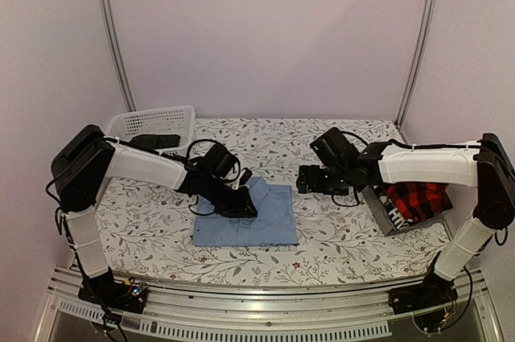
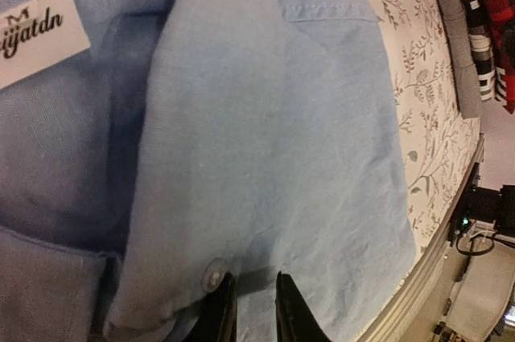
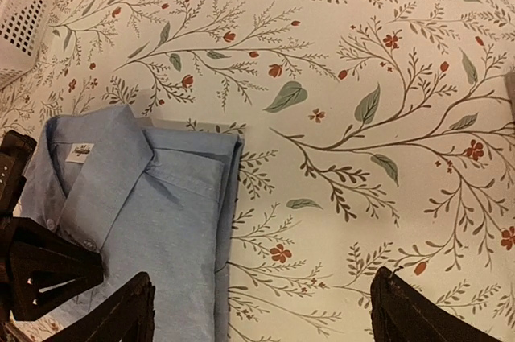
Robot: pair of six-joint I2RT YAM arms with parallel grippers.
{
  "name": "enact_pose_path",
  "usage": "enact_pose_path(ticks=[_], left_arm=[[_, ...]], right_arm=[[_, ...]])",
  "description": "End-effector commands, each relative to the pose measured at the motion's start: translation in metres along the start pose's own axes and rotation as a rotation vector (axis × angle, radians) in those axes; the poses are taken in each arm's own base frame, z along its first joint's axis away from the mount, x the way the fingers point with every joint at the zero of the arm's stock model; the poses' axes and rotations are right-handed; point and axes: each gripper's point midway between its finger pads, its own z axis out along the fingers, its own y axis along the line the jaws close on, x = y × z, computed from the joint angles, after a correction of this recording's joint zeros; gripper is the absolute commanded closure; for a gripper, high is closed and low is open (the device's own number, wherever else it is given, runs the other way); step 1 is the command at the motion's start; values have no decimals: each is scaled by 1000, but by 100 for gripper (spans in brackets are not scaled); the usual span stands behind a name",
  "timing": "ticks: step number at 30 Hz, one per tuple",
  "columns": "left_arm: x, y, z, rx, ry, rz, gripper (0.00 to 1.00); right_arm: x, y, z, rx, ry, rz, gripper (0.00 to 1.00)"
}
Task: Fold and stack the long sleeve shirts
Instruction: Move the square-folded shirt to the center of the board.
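— Left hand (image 2: pixel 251 314) is nearly pressed together, pinching the light blue shirt (image 1: pixel 249 225) at its button edge. The shirt lies folded mid-way along the bench (image 1: pixel 346 241). Right hand (image 3: pixel 265 318) hangs spread and empty.
— How will it handle?
— Light, limp cloth, I'd judge. Grip doubled edges or it sags.
— Anything nearby?
— Plaid shirt (image 1: pixel 414 199) lies on the grey shirt (image 1: pixel 389 215) at right, well apart. White basket (image 1: pixel 153 123) sits back left.

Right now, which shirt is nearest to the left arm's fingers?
The light blue shirt, folded mid-table under the left fingers; the plaid shirt and grey shirt sit stacked far right.
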Motion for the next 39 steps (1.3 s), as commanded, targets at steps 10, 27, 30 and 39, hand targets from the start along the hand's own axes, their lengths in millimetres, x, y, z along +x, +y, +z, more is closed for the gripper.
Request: enact_pose_path(ticks=[10, 27, 30, 39], left_arm=[[39, 89, -10, -145, 19, -104, 83], [50, 125, -82, -245, 9, -141, 81], [41, 108, -89, -206, -12, -110, 80], [5, 61, -111, -144, -99, -21, 79]], right_arm=[[0, -67, -7, 253, -28, -51, 1], [24, -174, -8, 498, 57, 27, 13], [26, -186, -8, 524, 68, 34, 20], [37, -208, -2, 609, 105, 24, 39]])
